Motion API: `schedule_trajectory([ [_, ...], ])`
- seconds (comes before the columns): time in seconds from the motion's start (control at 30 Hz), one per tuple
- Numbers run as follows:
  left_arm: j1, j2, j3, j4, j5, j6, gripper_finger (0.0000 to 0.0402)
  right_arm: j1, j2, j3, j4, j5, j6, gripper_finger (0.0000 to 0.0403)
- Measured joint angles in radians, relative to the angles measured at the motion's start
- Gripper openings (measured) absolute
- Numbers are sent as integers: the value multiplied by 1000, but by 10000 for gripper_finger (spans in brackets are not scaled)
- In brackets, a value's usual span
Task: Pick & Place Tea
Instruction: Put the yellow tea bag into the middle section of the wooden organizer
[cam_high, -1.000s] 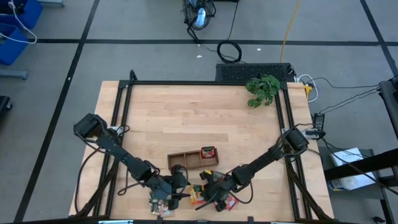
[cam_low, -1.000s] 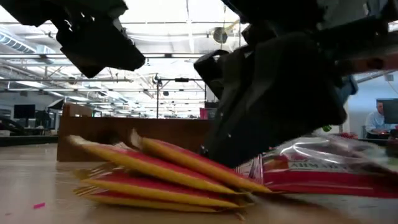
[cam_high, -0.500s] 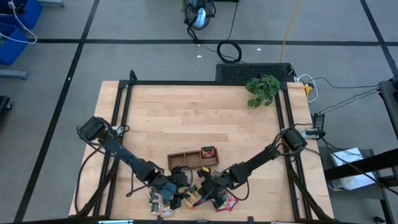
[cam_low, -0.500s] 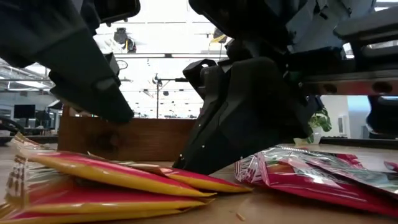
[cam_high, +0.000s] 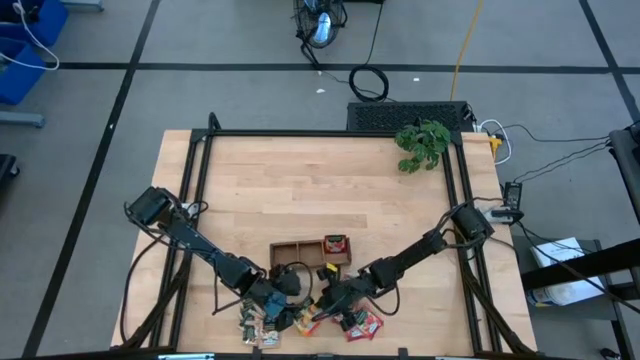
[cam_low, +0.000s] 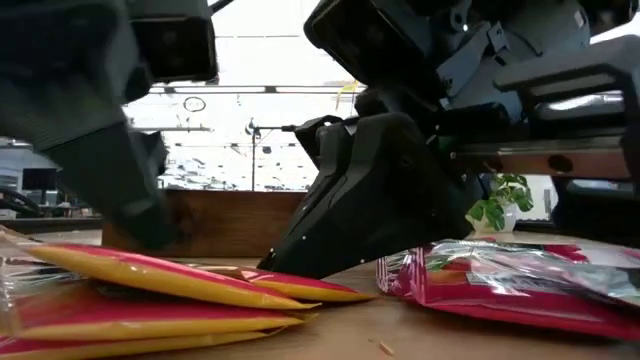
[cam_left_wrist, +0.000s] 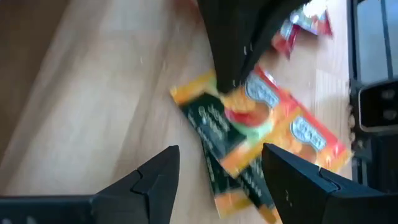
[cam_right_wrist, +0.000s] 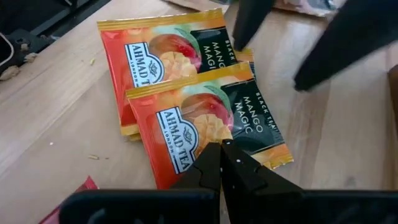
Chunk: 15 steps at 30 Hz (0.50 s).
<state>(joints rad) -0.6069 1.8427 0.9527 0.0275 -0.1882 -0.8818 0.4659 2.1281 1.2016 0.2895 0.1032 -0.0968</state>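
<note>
High view looks straight down over the whole worktop (cam_high: 300, 190). Low view sits at worktop level, very close to the orange sachets (cam_low: 170, 285). Both wrist views share those sachets.

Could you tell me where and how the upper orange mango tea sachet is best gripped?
Probably by its free edge: the upper orange mango sachet lies flat, overlapping another sachet. Coming from above, the right gripper could pinch the corner overhanging the wooden table.

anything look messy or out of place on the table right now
Yes: the small flat orange tea sachets lie overlapping and askew in a loose heap at the table's near edge, while only one sachet sits in the long brown wooden three-compartment tray. No visible spill or damage.
</note>
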Motion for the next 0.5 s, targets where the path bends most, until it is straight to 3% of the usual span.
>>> schedule_trajectory([
  [0.17,15,0,0,-58,22,-70,228,-9,0,-39,66,0,-4,0],
  [0.5,46,0,0,-18,59,-86,227,-9,1,-41,85,1,-47,0],
])
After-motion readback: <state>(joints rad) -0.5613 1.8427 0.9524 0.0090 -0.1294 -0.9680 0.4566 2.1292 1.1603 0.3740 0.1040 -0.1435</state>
